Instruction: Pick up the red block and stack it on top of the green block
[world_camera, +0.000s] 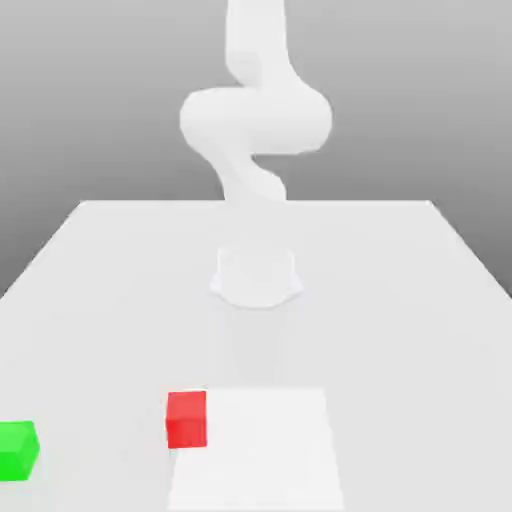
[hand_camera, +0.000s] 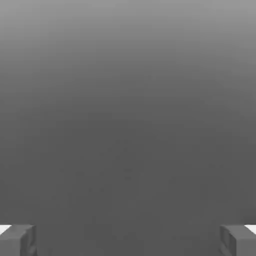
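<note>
The red block (world_camera: 186, 418) sits on the white table near the front, a little toward the exterior view's left of centre. The green block (world_camera: 17, 450) rests on the table at the far left of that view, well apart from the red one. In the hand view my gripper (hand_camera: 128, 240) is open: its two grey fingertips (hand_camera: 17, 240) stand far apart with nothing between them, over a plain grey surface. The white arm (world_camera: 255, 120) rises at the back of the table.
The white table (world_camera: 120, 300) stretches wide around the arm's round base (world_camera: 256, 275). A paler rectangular patch (world_camera: 260, 450) lies right beside the red block on the exterior view's right.
</note>
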